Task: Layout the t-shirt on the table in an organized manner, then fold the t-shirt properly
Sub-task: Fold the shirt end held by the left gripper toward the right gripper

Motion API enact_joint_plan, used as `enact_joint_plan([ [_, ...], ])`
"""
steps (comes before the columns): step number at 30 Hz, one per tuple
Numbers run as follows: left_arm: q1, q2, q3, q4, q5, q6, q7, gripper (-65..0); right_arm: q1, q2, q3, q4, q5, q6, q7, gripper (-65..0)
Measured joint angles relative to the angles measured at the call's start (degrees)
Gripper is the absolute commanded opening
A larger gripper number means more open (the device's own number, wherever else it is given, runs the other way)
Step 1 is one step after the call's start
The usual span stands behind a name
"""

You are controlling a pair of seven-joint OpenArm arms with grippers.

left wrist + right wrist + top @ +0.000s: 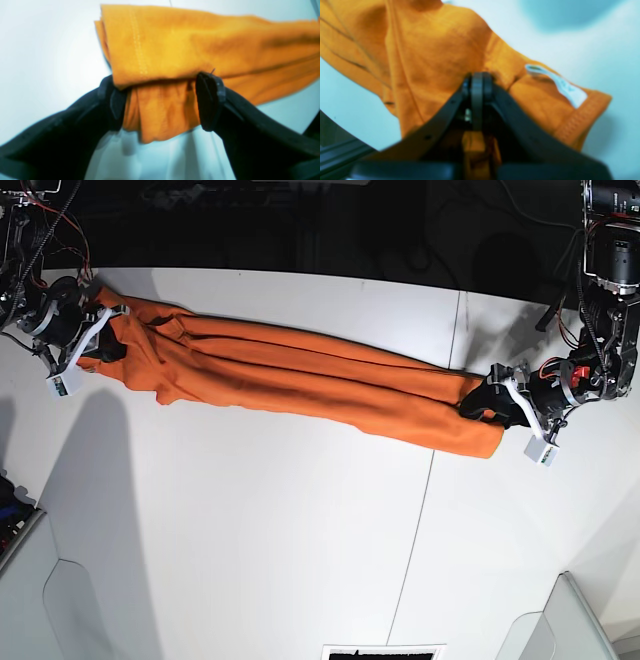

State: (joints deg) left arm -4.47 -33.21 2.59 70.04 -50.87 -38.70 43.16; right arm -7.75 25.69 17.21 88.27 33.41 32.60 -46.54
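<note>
The orange t-shirt [300,380] lies pulled into a long, wrinkled band across the far part of the white table [250,530]. At the band's left end in the base view, my right gripper [100,330] is shut on the cloth. The right wrist view shows its fingertips [477,80] pinched together on the t-shirt [432,50] near a white label [557,85]. My left gripper [490,405] sits at the band's other end. In the left wrist view its jaws [163,102] stand wide apart, with a bunched hem of the t-shirt [187,42] loose between them.
A thin dark seam [430,480] runs down the table right of centre. Grey bin corners stand at the near left [30,580] and near right [580,620]. The table's back edge meets dark space with cables and arm bases.
</note>
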Motion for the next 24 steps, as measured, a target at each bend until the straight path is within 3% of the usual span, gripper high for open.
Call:
enact_joint_plan([
  [3,0.00,2.12,0.00,0.00,1.01,1.16,-2.32,-23.2,0.00,-0.02,0.00,0.00,0.00,0.00,-0.09,-65.0],
  [4,-0.04,2.84,-0.04,0.00,1.55,2.10,-2.95,-28.8,0.00,0.00,0.02,0.00,0.11,0.00,-0.44,-65.0],
  [7,-0.20,4.85,-0.09,0.02,4.15,3.74,-3.67,-55.4,0.04,0.00,0.02,0.00,0.24,-0.02,-1.01,-65.0],
  [8,-0.15,5.60,-0.04,0.02,4.57,3.72,-4.04,-62.3,0.04,0.00,0.02,0.00,0.24,-0.02,-1.07,-65.0],
  [9,-0.15,6.29,-0.04,0.00,4.85,3.72,-4.79,-65.0,0.04,0.00,0.02,0.00,0.22,-0.02,-1.09,-65.0],
  [14,-1.81,7.87,-0.11,-0.02,8.09,3.54,-4.96,-65.0,0.04,0.00,0.02,0.00,0.42,-0.02,-1.09,-65.0],
  [18,-3.02,8.11,-3.98,1.38,8.83,3.74,0.66,-65.0,0.02,0.00,0.02,0.00,0.39,-0.02,-1.11,-65.0],
  [24,-2.12,7.17,-4.90,15.28,7.48,0.94,5.90,-65.0,0.02,0.00,0.02,0.00,1.31,-0.07,-1.27,-65.0],
])
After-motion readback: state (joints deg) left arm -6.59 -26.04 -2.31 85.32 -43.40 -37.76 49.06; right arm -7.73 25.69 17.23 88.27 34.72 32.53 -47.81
